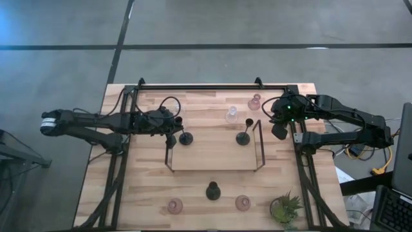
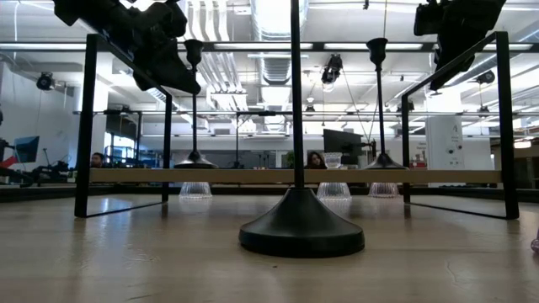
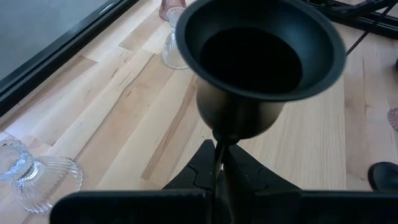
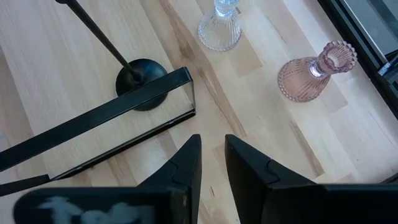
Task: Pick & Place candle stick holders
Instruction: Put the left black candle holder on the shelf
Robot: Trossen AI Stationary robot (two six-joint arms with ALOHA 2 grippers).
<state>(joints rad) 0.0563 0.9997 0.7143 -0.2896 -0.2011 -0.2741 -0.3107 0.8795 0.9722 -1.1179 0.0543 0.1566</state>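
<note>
A black candle stick holder [image 3: 261, 56], with a wide cup on a thin stem, stands at the left end of a raised wooden board [image 1: 212, 158]. My left gripper [image 1: 174, 131] is shut on its stem. A second black holder [image 1: 243, 138] stands on its round base at the board's right end. My right gripper [image 4: 211, 162] hovers right of the board's frame, fingers slightly apart with nothing between them. A clear glass holder [image 1: 232, 115] and a pink one [image 1: 255, 103] stand on the table behind the board. Another black holder [image 1: 214, 191] stands in front of it. My left gripper pinches the thin stem [image 3: 218, 148] just below the cup between its two fingers. The fingers come from the table's left, slanting down, and lie across the stem. The holder stands upright, and its round base [image 2: 194, 160] appears to sit on the board.
The board's black metal frame [image 1: 259, 145] rises on both sides. Two pink holders [image 1: 175, 206] [image 1: 243, 203] and a small green plant [image 1: 285, 209] stand near the front edge. Another clear glass holder [image 3: 37, 174] sits by the left gripper.
</note>
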